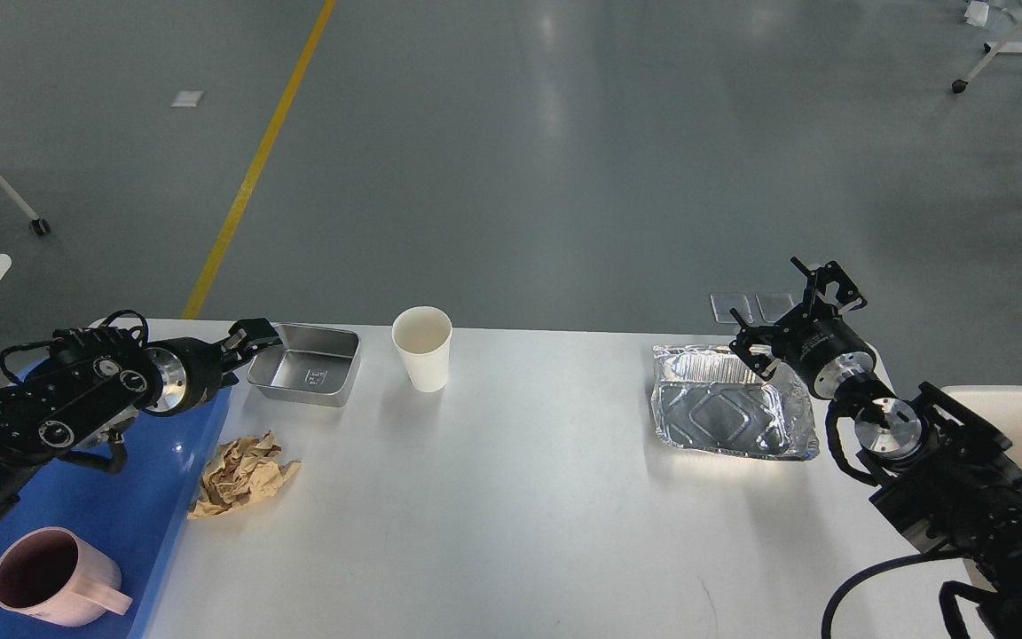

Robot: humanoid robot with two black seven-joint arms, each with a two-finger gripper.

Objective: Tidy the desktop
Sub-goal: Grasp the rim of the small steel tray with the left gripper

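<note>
While left gripper (255, 339) is above metal tin (307, 364) (rim), right gripper (821, 288) hovers.

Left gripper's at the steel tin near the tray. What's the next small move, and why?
Probably lower the left gripper to the far-left rim of the steel tin: its fingertips are still above that corner, and the blue tray lies right beside it.

Counter (529, 497) centre and near edge open; paper cup (422, 349), steel tin (306, 364), crumpled paper (243, 474), foil tray (731, 404) obstruct far side.
</note>
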